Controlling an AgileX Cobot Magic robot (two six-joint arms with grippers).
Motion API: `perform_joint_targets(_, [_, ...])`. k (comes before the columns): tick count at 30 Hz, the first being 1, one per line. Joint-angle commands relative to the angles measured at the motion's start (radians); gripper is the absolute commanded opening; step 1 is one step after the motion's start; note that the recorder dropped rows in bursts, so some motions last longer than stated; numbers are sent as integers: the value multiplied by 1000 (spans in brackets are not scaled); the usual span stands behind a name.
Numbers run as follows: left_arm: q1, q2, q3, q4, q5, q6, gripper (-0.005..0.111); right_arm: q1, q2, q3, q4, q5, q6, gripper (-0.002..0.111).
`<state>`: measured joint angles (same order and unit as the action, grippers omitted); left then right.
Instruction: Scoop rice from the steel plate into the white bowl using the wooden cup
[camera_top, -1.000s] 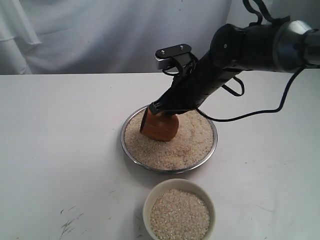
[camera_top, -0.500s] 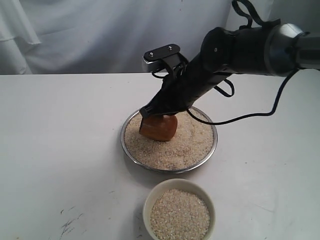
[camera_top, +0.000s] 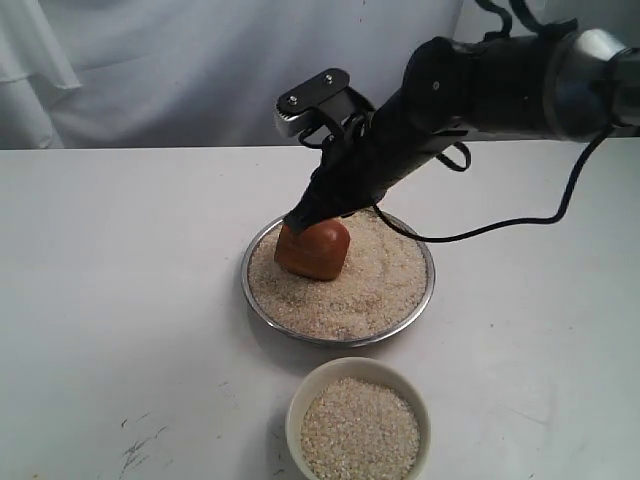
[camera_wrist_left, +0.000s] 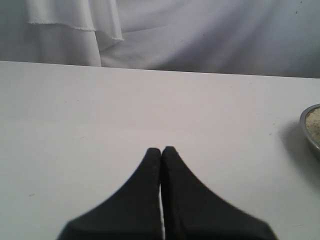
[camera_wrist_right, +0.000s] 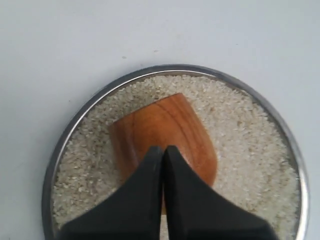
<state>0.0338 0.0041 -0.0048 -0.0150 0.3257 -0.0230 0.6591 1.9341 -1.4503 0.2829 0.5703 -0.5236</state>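
Note:
The wooden cup (camera_top: 313, 250) is tipped in the rice (camera_top: 375, 285) at the left of the steel plate (camera_top: 429, 290). My right gripper (camera_top: 303, 222) comes down on it from the upper right and is shut on its upper edge. In the right wrist view the closed fingers (camera_wrist_right: 163, 149) overlap the cup (camera_wrist_right: 165, 122), hiding its mouth, with rice (camera_wrist_right: 245, 130) all round inside the plate's rim (camera_wrist_right: 64, 142). The white bowl (camera_top: 297, 408) stands in front of the plate, holding rice (camera_top: 360, 432). My left gripper (camera_wrist_left: 161, 148) is shut and empty above bare table.
A black cable (camera_top: 520, 222) hangs from the right arm over the table to the right of the plate. White cloth (camera_top: 200, 70) hangs behind the table. In the left wrist view the steel plate's edge (camera_wrist_left: 309, 131) shows to one side.
The right arm has swung left and its wrist has risen. The cup has shifted slightly left in the rice and turned with the gripper. The bowl and plate have stayed put.

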Motion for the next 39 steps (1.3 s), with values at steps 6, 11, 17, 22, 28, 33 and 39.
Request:
perform_joint_targets(6, [-3, -4, 5, 1, -7, -1, 0, -146, -41, -3, -9, 115, -303, 0])
perform_joint_targets(11, [-3, -4, 5, 1, -7, -1, 0, -274, -39, -3, 449, 288, -923, 0])
perform_joint_targets(17, [-3, -4, 5, 1, -7, -1, 0, -281, -23, -3, 525, 303, -993, 23])
perform_joint_targets(22, [-3, -4, 5, 1, -7, -1, 0, -279, 25, 36, 549, 233, -998, 81])
perform_joint_targets(28, [-3, -4, 5, 1, -7, -1, 0, -233, 30, 38, 570, 200, -1029, 86])
perform_joint_targets(33, [-3, -4, 5, 1, -7, -1, 0, -161, 59, 38, 505, 114, -1027, 86])
perform_joint_targets(39, [-3, -4, 5, 1, -7, -1, 0, -138, 69, 26, 476, 70, -938, 86])
